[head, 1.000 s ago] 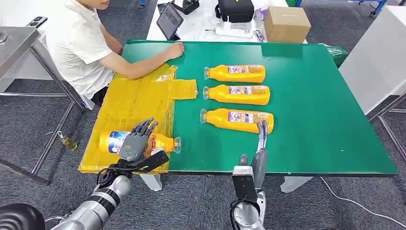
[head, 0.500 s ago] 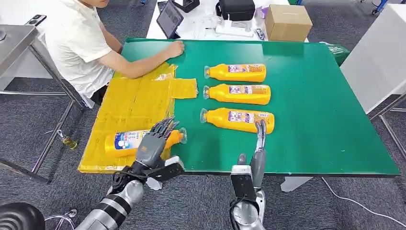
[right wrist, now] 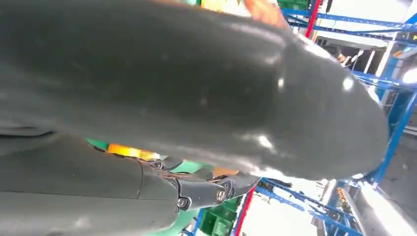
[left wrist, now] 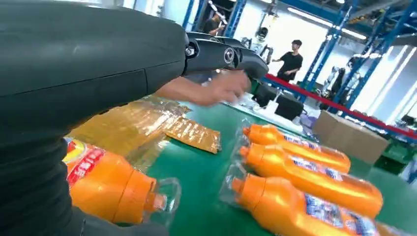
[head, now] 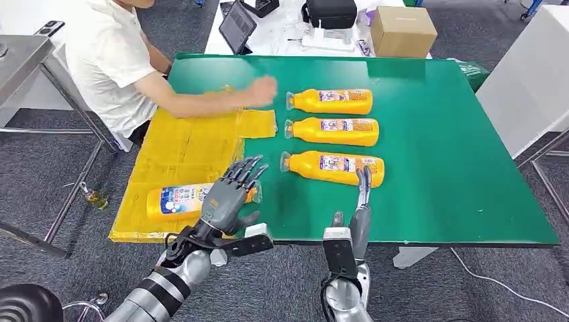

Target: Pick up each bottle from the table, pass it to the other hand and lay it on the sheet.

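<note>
Left hand (head: 230, 194) has lifted off the bottle (head: 181, 200) (fingers spread, empty), hovering beside it.

Right hand (right wrist: 147, 113) close up, dark fingers (right wrist: 206, 189) extended, orange bottle (right wrist: 125, 150) sliver, blue racking (right wrist: 393, 128) behind

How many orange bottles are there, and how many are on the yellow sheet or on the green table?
Orange bottles on the yellow sheet: 1, the bottle on the sheet.
Orange bottles on the green table: 3, the far bottle, the middle bottle and the near bottle.
Total: 4 bottles.
</note>
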